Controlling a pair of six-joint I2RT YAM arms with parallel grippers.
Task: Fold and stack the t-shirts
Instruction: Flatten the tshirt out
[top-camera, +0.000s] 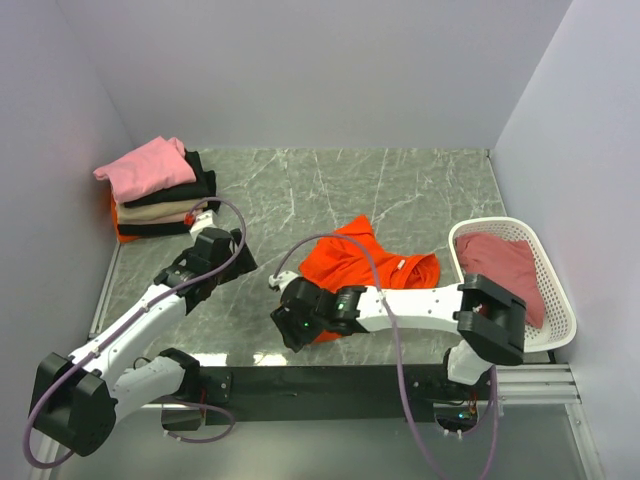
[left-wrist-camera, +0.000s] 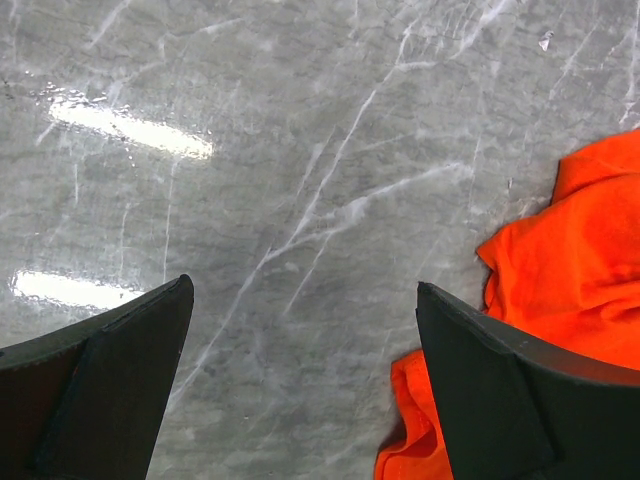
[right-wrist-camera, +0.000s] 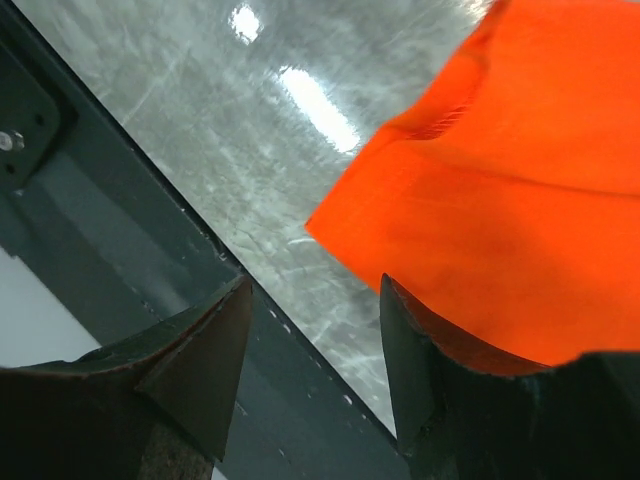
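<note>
Right gripper (right-wrist-camera: 315, 285) is seen spread open with nothing pinched, poised at the near left corner of the orange t-shirt (right-wrist-camera: 500, 180); whether cloth touches a finger cannot be told. Left gripper (left-wrist-camera: 302, 283) is likewise parted wide, over the table (left-wrist-camera: 300, 150) just left of that shirt. The orange t-shirt is found crumpled on the marble. It is judged light, limp and prone to slipping into folds, and best pinched at a hem corner or shoulder seam. Folded t-shirts (top-camera: 160, 190) are stacked well off to its far left. A basket (top-camera: 560, 300) holding a dusty-rose t-shirt (top-camera: 500, 265) is set just to its right
</note>
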